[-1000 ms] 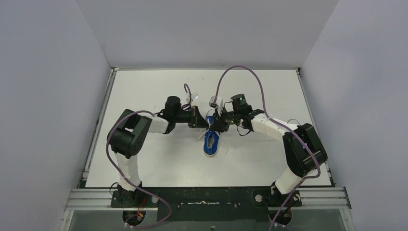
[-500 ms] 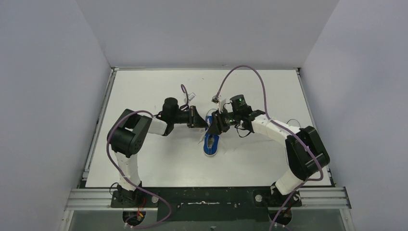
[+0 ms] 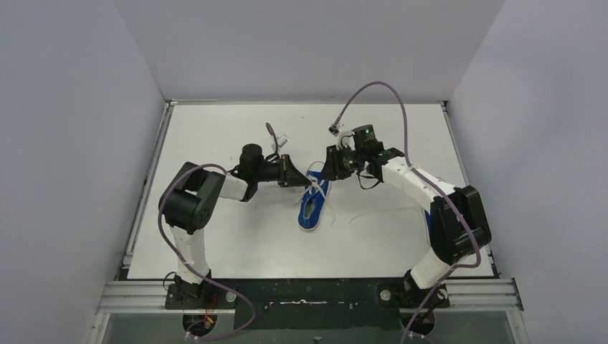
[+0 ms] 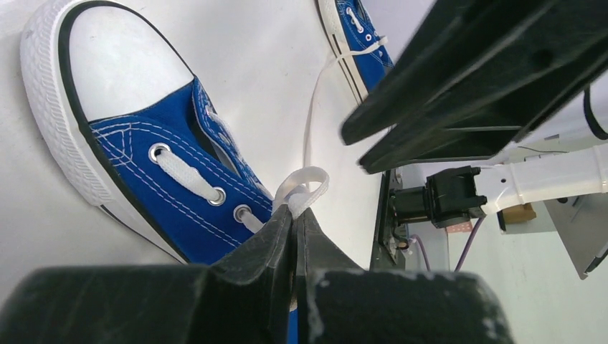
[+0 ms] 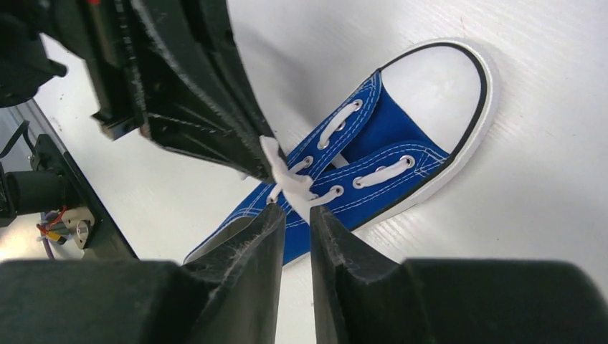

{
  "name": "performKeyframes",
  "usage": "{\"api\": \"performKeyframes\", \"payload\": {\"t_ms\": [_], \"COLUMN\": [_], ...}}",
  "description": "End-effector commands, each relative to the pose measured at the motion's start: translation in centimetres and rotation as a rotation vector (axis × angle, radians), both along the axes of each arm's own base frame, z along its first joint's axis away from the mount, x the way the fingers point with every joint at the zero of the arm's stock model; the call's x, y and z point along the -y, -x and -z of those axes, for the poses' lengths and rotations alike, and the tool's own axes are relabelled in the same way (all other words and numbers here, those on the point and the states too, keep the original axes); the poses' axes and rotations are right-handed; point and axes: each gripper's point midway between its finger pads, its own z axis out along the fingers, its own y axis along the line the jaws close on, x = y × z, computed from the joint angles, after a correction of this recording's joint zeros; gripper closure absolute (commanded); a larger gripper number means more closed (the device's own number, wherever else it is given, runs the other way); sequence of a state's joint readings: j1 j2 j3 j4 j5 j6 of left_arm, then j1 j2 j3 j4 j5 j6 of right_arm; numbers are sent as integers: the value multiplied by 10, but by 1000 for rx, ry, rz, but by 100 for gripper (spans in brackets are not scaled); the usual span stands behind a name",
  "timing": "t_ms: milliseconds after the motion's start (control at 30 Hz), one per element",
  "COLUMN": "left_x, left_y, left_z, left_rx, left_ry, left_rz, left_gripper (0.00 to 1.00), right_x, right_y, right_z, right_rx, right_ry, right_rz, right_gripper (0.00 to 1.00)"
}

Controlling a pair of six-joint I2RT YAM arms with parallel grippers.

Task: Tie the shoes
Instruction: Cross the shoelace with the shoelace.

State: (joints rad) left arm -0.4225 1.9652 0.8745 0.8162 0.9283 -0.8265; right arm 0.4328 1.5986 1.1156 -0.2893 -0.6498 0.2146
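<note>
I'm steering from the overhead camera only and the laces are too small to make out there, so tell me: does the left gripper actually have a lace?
Observer: Yes. The left wrist view shows the left gripper shut on a white lace loop, close to the blue shoe.
Operator: And the right one?
Observer: In its wrist view, the right gripper has a narrow gap between its tips, with a lace strand running into it. I cannot tell whether it is pinched.
Operator: Where is the other shoe?
Observer: The left wrist view shows a second shoe beyond the first, only partly in frame.
</note>
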Motion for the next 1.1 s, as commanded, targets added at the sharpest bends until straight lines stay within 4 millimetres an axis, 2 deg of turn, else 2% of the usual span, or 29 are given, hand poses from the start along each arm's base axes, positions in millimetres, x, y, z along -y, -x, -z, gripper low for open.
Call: {"api": "performKeyframes", "payload": {"t_ms": [0,100,233,400,633,733,1067], "left_x": [1,0,0,-1,-5,-4,-3], "left_y": [-10,-9,-6,-6,-10,-10,-14], "left_z": [-19,-16,-14,-12,-14,-15,-17], "left_rx": [112,107,106,106,117,118,124], "left_ry": [37,30,29,25,22,15,16], "left_rz": [5,13,27,25,29,41,36], "left_gripper": [100,100,100,100,100,100,100], "right_x": [-2,-5,-18,-37,-35,-32,-29], "right_y": [-35,-47,-55,-41,-25,-15,-8], "right_z": [-1,14,23,15,5,9,11], "right_rx": [17,-22,-10,-5,-16,-41,-50], "right_ry": [-16,-38,-65,-192,-285,-270,-274], "right_rz": [68,64,-51,-219,-292,-340,-339], "right_gripper": [77,76,75,75,79,82,83]}}
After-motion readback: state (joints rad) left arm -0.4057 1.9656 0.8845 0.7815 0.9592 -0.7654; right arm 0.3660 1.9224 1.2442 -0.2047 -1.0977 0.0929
